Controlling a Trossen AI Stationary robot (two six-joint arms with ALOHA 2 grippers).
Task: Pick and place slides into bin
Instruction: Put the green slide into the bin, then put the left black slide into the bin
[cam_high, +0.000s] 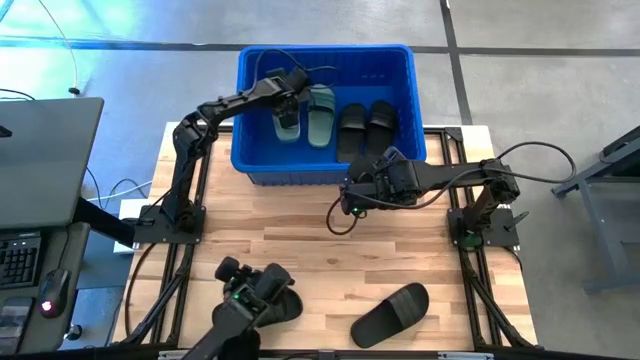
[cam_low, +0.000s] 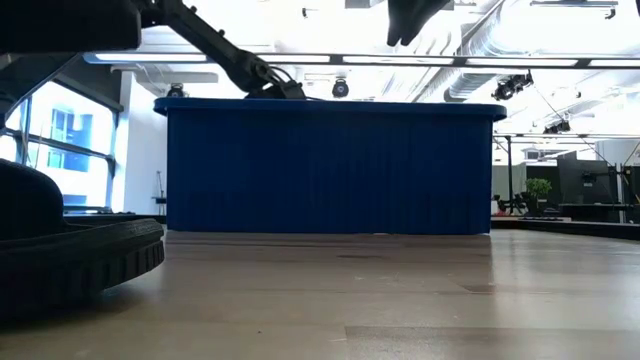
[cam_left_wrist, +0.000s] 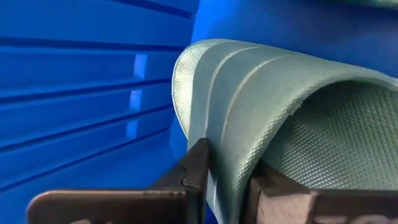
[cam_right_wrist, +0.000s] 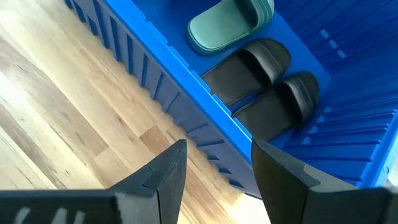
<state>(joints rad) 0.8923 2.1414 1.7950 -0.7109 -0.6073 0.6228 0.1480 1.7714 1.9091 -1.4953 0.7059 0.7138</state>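
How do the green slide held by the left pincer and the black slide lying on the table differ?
The green slide is sage green and hangs inside the bin, clamped by the left pincer. The black slide is black and lies flat on the bare table, outside the bin, with no pincer touching it. Both are open-toe slides with one wide strap.
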